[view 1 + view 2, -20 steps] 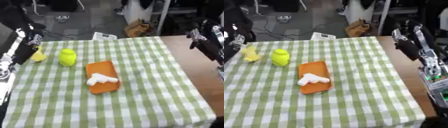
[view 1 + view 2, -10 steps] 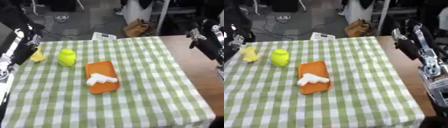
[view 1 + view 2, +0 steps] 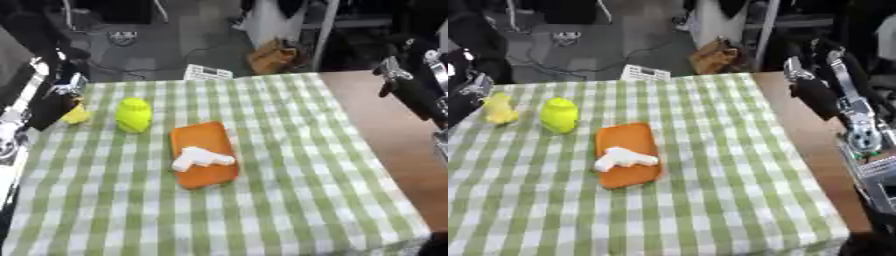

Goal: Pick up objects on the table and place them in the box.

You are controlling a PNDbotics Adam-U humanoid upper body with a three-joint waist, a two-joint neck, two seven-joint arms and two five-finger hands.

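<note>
Objects: I am seeing a small yellow piece (image 3: 499, 109) far left, a lime-yellow rounded thing (image 3: 134, 114) just beside it, then an orange block (image 3: 205, 154) with a white pistol-shaped piece (image 3: 201, 158) lying on it.
Left hand (image 3: 54, 102): hanging at the cloth's left edge, well above the yellow piece; I cannot tell its fingers.
Right hand (image 3: 814, 95): raised off the table's right side, well apart; fingers unclear.
Nearer arm: I am judging the left.
Orange block axis: running near-to-far.
Box: I am not finding one.
</note>
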